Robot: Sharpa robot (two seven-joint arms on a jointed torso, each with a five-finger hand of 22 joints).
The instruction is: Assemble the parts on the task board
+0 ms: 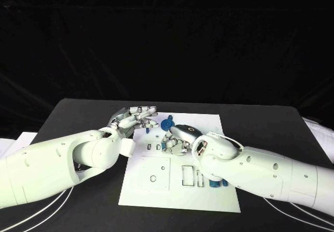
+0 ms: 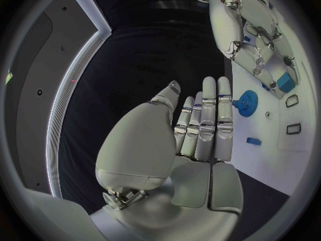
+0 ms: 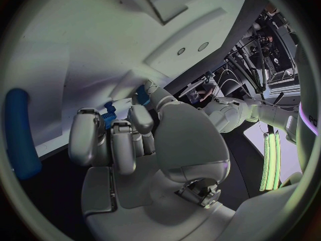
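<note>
Left to right across the black desk (image 1: 83,113). The left hand (image 1: 135,117) hovers at the far left corner of the white rectangular task board (image 1: 157,191), which lies at the middle of the desk; in the left wrist view its fingers (image 2: 208,120) are straight, side by side and hold nothing. Just beside it, on the far part of the board, lies a blue toothed gear part (image 1: 168,124), flat, round and untouched. To its right the right hand (image 1: 175,143) is bent down over the middle of the board with its fingers (image 3: 120,139) curled in. The right wrist view shows a small blue part (image 3: 108,115) at the fingertips, apparently pinched, though the grip itself is partly hidden. A further blue piece (image 1: 215,183) lies at the right edge of the board, half covered by the right forearm. The near half of the board carries several dark-outlined rectangular slots (image 1: 187,174) and small round holes, all unfilled.

Step in hand, by judgement: the right hand is seating a small part into a recess at mid-board, with the left hand standing by. The next move calls for fine alignment of part and recess, then a straight downward press before the fingers let go. Assembly appears to be at an early stage.
</note>
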